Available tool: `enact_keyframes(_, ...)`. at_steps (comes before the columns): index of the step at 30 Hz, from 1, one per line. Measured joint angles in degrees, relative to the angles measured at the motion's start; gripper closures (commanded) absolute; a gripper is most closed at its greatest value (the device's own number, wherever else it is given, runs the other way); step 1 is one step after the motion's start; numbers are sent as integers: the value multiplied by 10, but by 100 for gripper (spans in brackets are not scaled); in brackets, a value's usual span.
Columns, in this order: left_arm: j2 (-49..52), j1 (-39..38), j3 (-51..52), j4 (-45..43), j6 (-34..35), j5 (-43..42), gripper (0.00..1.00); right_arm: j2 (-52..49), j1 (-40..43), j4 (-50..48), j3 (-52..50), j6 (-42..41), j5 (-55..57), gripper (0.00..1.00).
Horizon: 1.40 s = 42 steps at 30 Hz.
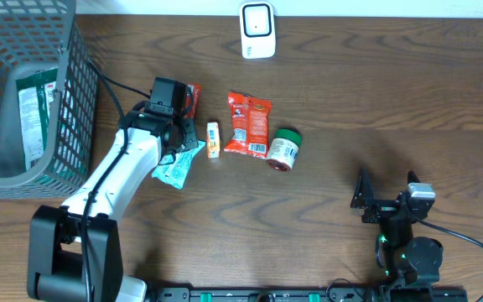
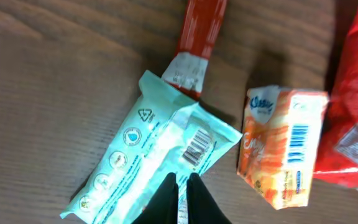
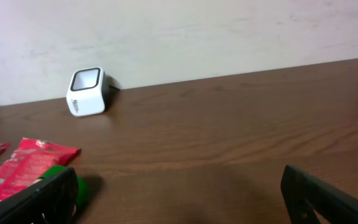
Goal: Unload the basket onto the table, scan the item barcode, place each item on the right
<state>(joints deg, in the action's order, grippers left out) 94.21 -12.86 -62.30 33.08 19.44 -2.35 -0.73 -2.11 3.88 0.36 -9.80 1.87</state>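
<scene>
Black left gripper (image 2: 181, 186) fingers are pinched together above a glossy teal film packet (image 2: 142, 165), which lies on the wood-grain table (image 2: 55, 81) with its barcode (image 2: 196, 148) facing up. Just beside it sits a boxy orange tissue pack (image 2: 283, 144). Beyond that, a crinkled red bag (image 2: 356, 106) is cut off at the frame edge. The right gripper (image 3: 179, 202) gapes wide and empty, well apart from the white cube scanner (image 3: 86, 91).

1 grey basket (image 1: 74, 101) w/ 1 green pkt (image 1: 33, 109) inside; 1 white scanner (image 1: 257, 30); 1 teal wipes pack (image 2: 148, 155); 1 red stick pkt (image 2: 197, 37); 1 orange tissue pack (image 2: 284, 143); 1 red snack bag (image 1: 248, 124); 1 green-lid jar (image 1: 284, 150).
</scene>
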Motion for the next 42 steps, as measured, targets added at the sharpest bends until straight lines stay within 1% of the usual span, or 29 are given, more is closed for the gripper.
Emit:
enact_keyframes(4,8,0,27,-2,0,-4,92,0,0,0,0,0,0,1)
enact_keyframes(9,33,0,77,-37,0,-19,92,0,0,0,0,0,0,1)
enact_keyframes(11,35,0,82,-45,0,-21,92,0,0,0,0,0,0,1)
enact_keyframes(14,34,-1,83,-45,-4,-17,83,0,0,0,0,0,0,1)
enact_keyframes(15,33,0,82,-44,-7,-15,83,0,0,0,0,0,0,1)
enact_keyframes(17,29,0,82,-39,-13,-11,75,0,0,0,0,0,0,1)
enact_keyframes(19,22,0,79,-26,-14,-9,64,0,0,0,0,0,0,1)
enact_keyframes(23,-23,0,64,-14,-17,-7,56,0,0,0,0,0,0,1)
enact_keyframes(25,-75,3,45,-18,-18,-5,42,0,0,0,0,0,0,1)
enact_keyframes(27,-108,11,36,-23,-17,3,18,0,0,0,0,0,0,1)
enact_keyframes(31,-145,45,33,-18,-19,35,18,0,0,0,0,0,0,1)
enact_keyframes(42,-143,53,33,-16,-19,48,17,0,0,0,0,0,0,1)
